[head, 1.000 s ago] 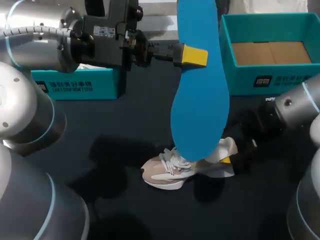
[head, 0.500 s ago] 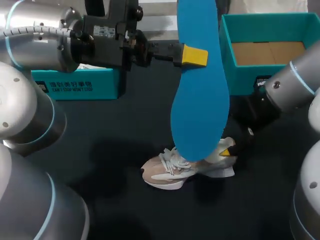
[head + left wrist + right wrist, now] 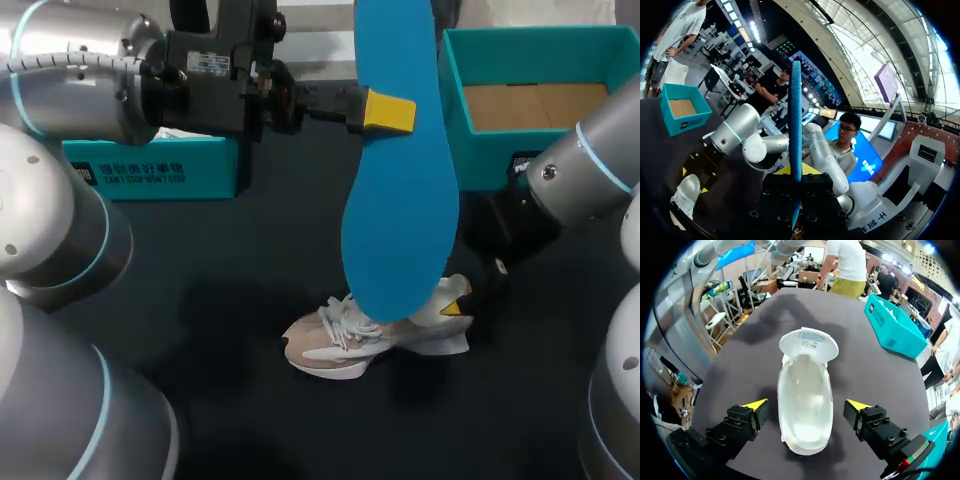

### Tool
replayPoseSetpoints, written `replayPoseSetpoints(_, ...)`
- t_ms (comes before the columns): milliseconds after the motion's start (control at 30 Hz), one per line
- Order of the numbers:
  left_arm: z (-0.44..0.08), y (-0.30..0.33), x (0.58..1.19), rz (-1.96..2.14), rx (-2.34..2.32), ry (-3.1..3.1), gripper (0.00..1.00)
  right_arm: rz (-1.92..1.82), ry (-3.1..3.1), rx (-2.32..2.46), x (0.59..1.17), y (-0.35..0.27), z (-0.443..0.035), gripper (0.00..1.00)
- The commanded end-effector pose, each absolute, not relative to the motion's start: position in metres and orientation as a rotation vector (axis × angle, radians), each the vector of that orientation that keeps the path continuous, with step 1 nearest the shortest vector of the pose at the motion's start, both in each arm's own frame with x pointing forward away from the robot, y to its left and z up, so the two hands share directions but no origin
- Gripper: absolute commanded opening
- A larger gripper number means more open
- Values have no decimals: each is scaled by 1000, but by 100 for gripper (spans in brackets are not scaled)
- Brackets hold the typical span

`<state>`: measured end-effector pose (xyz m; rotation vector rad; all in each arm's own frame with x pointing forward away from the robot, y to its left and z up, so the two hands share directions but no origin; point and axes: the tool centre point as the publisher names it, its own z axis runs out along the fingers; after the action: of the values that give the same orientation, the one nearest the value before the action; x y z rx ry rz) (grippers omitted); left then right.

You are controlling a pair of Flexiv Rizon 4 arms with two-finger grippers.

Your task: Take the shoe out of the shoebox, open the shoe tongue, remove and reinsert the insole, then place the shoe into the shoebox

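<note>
Head view: the shoe (image 3: 370, 335) stands upright on the table, out of the shoebox (image 3: 490, 160), which stands open well apart. The blue insole (image 3: 400, 200) hangs toe-down above the shoe, pinched near its heel by the left gripper (image 3: 388, 110), whose arm reaches in level and high. The right arm (image 3: 580, 180) slopes down to the shoe's heel. Only one yellow tip shows there, so its jaws cannot be judged from here.

Left wrist view: the insole (image 3: 796, 125) is edge-on, clamped between the jaws.

Right wrist view: the right gripper (image 3: 806, 404) straddles the shoe (image 3: 805, 405), jaws spread and apparently clear of it. The tongue (image 3: 808, 344) is folded out and the interior is empty.

Assessment: removal, tongue opening and insole extraction done. Reinsertion and boxing remain.
</note>
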<state>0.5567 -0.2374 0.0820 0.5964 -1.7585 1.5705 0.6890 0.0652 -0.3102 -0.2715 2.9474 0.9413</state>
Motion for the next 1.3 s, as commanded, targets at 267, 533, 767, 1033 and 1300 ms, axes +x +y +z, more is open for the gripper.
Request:
replayPoseSetpoints(267,80,-237,556,1574,595,-1755,0,934,2947,-270,688,66,-311,100)
replayPoseSetpoints(533,80,-237,556,1574,595,-1755,0,908,2952,-282,686,65,-311,100)
replayPoseSetpoints(767,80,-237,556,1574,595,-1755,0,729,2998,-345,675,55,-312,100)
replayPoseSetpoints(1033,80,-237,556,1574,595,-1755,0,593,2998,-317,682,48,-312,100)
replayPoseSetpoints(1300,80,-237,556,1574,595,-1755,0,350,3012,-348,684,37,-298,100)
